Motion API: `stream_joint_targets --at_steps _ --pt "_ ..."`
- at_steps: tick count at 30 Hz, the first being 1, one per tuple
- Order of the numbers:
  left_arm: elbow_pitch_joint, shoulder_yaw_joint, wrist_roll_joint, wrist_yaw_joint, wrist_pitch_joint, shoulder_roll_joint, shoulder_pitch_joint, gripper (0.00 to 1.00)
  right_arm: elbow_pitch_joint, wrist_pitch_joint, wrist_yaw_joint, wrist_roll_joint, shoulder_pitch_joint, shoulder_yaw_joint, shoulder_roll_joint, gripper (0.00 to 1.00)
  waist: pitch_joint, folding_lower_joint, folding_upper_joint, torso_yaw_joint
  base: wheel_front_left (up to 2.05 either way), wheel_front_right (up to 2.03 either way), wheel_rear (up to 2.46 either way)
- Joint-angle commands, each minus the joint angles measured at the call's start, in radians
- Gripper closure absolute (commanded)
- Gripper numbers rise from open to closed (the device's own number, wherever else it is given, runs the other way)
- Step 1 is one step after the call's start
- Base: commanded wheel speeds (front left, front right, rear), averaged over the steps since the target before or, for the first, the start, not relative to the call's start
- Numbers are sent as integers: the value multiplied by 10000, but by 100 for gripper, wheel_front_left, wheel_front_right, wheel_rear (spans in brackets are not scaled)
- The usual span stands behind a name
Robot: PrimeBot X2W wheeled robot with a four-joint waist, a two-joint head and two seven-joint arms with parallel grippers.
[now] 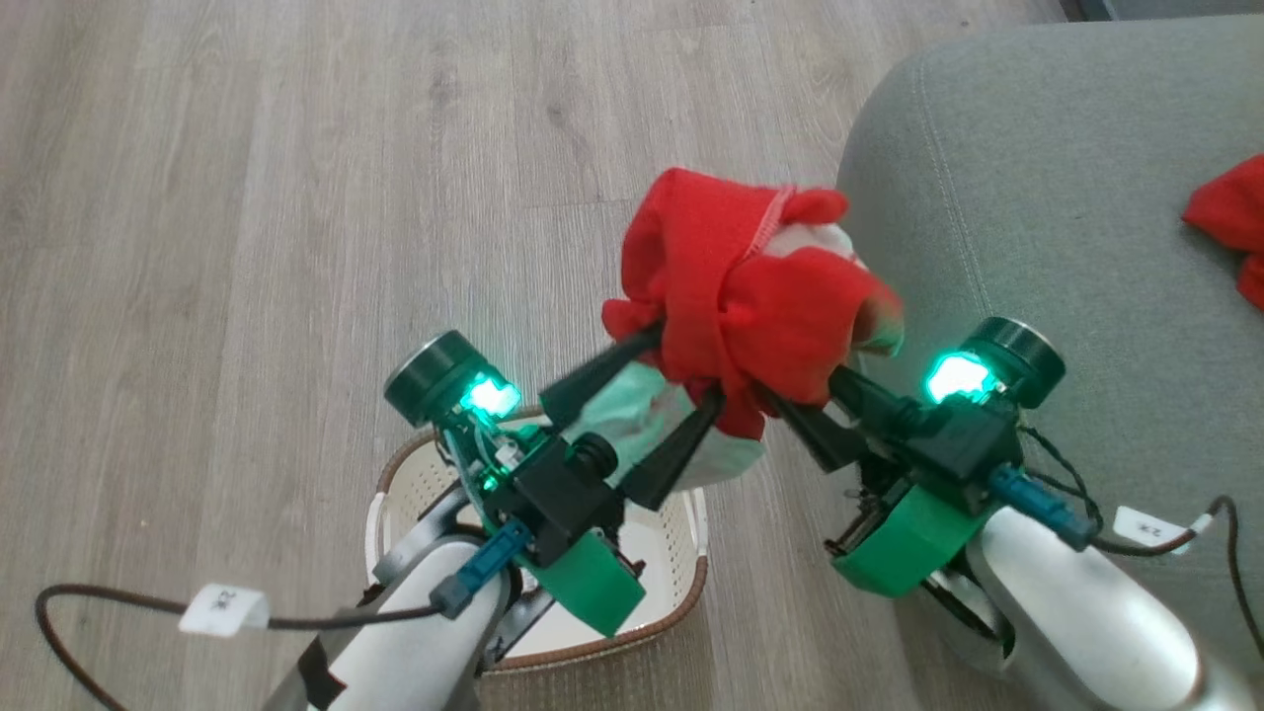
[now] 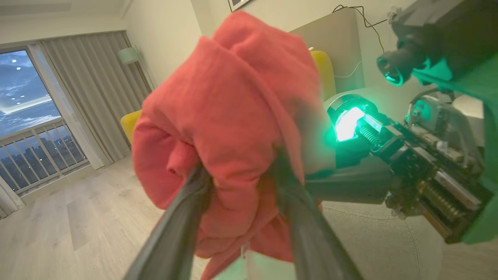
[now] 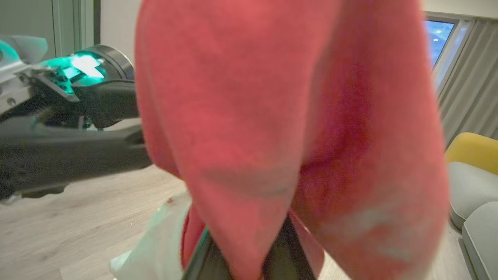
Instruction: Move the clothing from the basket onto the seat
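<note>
A bundle of clothing (image 1: pixel 750 286), bright red with a white piece (image 1: pixel 647 420) hanging under it, is held in the air by my right gripper. My left gripper (image 1: pixel 681 373) is opening to let go of its lower left part, and my right gripper (image 1: pixel 808 390) is shut on its lower right. The bundle hangs above and beyond the cream basket (image 1: pixel 691 583), just left of the grey-green seat (image 1: pixel 1037 197). Another red piece (image 1: pixel 1232 222) lies on the seat at the right edge. Red fabric (image 2: pixel 233 116) bulges between the left fingers (image 2: pixel 186 210). The red garment (image 3: pixel 253 116) covers the right gripper (image 3: pixel 249 252).
Pale wood floor (image 1: pixel 296 197) surrounds the basket. Cables with white tags (image 1: pixel 222 607) trail from both forearms. A yellow chair (image 3: pixel 472 151) and more grey cushions (image 3: pixel 474 194) stand farther off, with a curtained window (image 2: pixel 35 116) beyond.
</note>
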Motion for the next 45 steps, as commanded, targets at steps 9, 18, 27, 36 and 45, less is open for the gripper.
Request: stream_joint_targets --at_steps 9,18,27,36,45 --pt "-300 864 -152 58 -43 -25 -178 0 -739 -67 -2 396 137 -1107 270 100 -38 0 0 13 0 0 0" --pt "37 1165 -32 62 -43 56 165 0 -865 -67 -2 714 705 -2684 523 100 -57 0 0 26 0 0 0" --pt "683 1216 -226 -8 -44 48 808 0 -410 -67 -2 725 1541 -4212 967 100 -49 0 0 1 0 0 0" --pt "1574 594 -596 -96 -44 305 1478 0 203 -67 -2 581 2060 -5180 1611 100 11 0 0 -134 0 0 0" --pt "1945 448 -670 -103 -44 213 1666 0 541 -67 -2 470 2281 -5748 1892 100 106 0 0 -397 0 0 0"
